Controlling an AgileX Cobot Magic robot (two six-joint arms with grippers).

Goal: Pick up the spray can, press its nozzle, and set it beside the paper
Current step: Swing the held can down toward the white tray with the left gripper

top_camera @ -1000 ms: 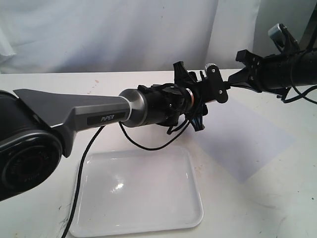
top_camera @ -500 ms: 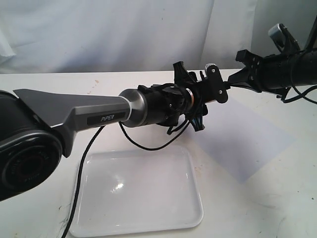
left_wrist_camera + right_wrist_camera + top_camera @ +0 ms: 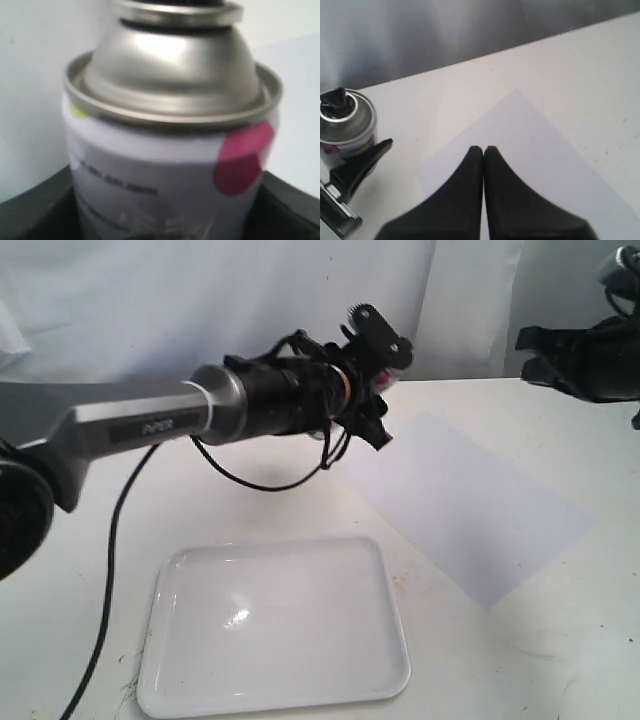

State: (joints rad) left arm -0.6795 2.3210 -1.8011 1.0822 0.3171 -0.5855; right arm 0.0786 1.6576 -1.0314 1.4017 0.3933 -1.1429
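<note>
My left gripper (image 3: 375,348) is shut on the spray can (image 3: 165,165) and holds it above the table, near the far corner of the paper (image 3: 470,500). In the left wrist view the can's white body, pink dot and silver dome fill the frame, with the black jaws at both sides. The exterior view shows only a sliver of the spray can (image 3: 385,376) behind the fingers. In the right wrist view the spray can (image 3: 347,127) shows its black nozzle (image 3: 337,101) on top. My right gripper (image 3: 483,150) is shut and empty, over the paper (image 3: 535,145) and well apart from the can.
A glossy white rimmed tray (image 3: 395,640) lies at the front of the white table, below the left arm. A black cable (image 3: 105,570) hangs from that arm down past the tray's left side. A white curtain closes off the back.
The left arm has lifted and swung back and left with the can. The right gripper, which was at the can's top, has pulled away to the right edge of the view.
</note>
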